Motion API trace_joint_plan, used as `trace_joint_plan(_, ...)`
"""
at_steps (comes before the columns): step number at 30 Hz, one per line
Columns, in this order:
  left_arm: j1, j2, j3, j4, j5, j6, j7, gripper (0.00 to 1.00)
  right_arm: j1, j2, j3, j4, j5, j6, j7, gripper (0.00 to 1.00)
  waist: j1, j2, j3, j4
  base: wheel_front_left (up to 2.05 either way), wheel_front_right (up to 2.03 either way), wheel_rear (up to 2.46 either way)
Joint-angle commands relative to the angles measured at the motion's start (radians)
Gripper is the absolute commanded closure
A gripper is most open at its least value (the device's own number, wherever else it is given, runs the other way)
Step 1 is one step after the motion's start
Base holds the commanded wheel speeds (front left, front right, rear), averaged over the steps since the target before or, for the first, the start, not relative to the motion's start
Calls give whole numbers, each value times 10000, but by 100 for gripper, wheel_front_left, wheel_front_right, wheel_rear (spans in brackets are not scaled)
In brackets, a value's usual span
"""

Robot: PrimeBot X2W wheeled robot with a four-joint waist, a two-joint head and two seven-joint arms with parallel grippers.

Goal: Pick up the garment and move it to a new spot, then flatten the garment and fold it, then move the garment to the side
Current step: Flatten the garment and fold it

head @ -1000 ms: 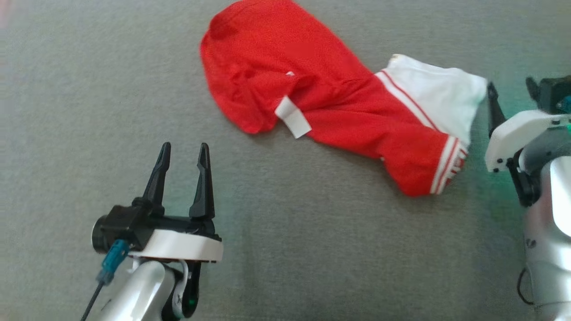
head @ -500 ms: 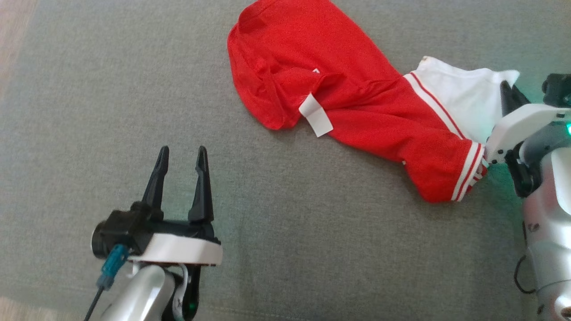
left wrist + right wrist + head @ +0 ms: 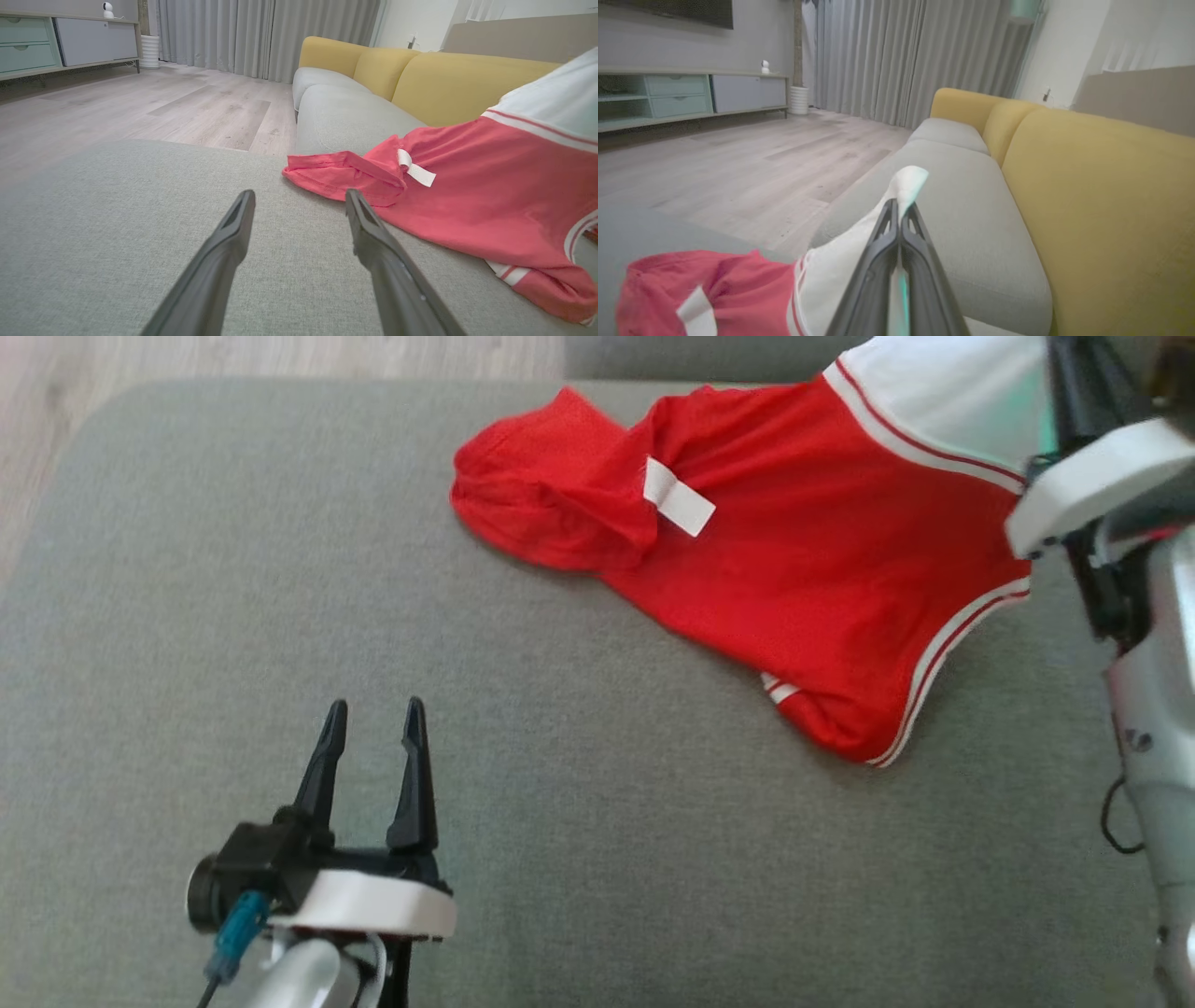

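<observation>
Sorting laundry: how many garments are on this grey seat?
1: the red-and-white garment lies on the grey seat cushion, its white end pinched in the right gripper. Another could hide beneath it.

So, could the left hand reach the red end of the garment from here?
Probably yes. The left hand is open, and just bare cushion lies between it and the red end of the garment. The right hand is shut on the white end.

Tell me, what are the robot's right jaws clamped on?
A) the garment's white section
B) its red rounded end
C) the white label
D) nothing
A: the right wrist view shows those jaws shut on the white section of the garment, its tip poking past them.
</observation>
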Motion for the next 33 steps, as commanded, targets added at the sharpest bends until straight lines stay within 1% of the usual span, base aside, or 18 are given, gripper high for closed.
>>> trace_joint_plan(1, -127, 253, 414, -241, -27, 67, 1, 0, 105, 7, 363, -643, 181, -7, 112, 100, 1, -1, -213, -179, 0, 0, 0)
trace_joint_plan(7, 113, 401, 483, -335, -86, 166, 29, 0, 1829, 2, 2038, -2630, 956, -7, 732, 100, 1, -1, -412, -340, 0, 0, 0)
trace_joint_plan(13, 234, 507, 526, -446, -121, 243, 61, 0, 3727, 109, 3778, -4018, 1396, -7, 1217, 100, 1, -1, -494, -484, 0, 0, 0)
trace_joint_plan(17, 233, 538, 515, -508, -124, 274, 95, 0, 4627, 95, 4832, -4481, 1395, -7, 1556, 100, 1, -1, -491, -566, 0, 0, 0)
trace_joint_plan(21, 219, 551, 504, -554, -131, 301, 114, 0, 5222, -188, 5727, -4732, 1351, -7, 1957, 100, 1, -1, -469, -644, 0, 0, 0)
trace_joint_plan(22, 219, 551, 504, -554, -131, 301, 114, 0, 5222, -188, 5727, -4732, 1351, -7, 1957, 100, 1, -1, -469, -644, 0, 0, 0)
trace_joint_plan(27, 218, 555, 504, -566, -147, 328, 108, 0, 5791, -720, 6466, -4992, 1543, -7, 2560, 100, 1, -1, -445, -748, 0, 0, 0)
trace_joint_plan(30, 209, 540, 486, -558, -155, 320, 99, 0, 6005, -969, 6506, -5080, 1554, -7, 2652, 100, 1, -1, -439, -820, 0, 0, 0)
trace_joint_plan(31, 204, 533, 475, -547, -157, 314, 97, 0, 6075, -1009, 6480, -5094, 1543, -7, 2644, 74, 1, -1, -441, -842, 0, 0, 0)
trace_joint_plan(32, 203, 523, 465, -533, -163, 307, 94, 0, 6149, -1011, 6401, -5104, 1544, -7, 2618, 40, 1, -1, -443, -869, 0, 0, 0)
trace_joint_plan(33, 204, 513, 454, -515, -170, 299, 92, 0, 6214, -989, 6313, -5127, 1538, -7, 2561, 0, 1, -1, -447, -893, 0, 0, 0)
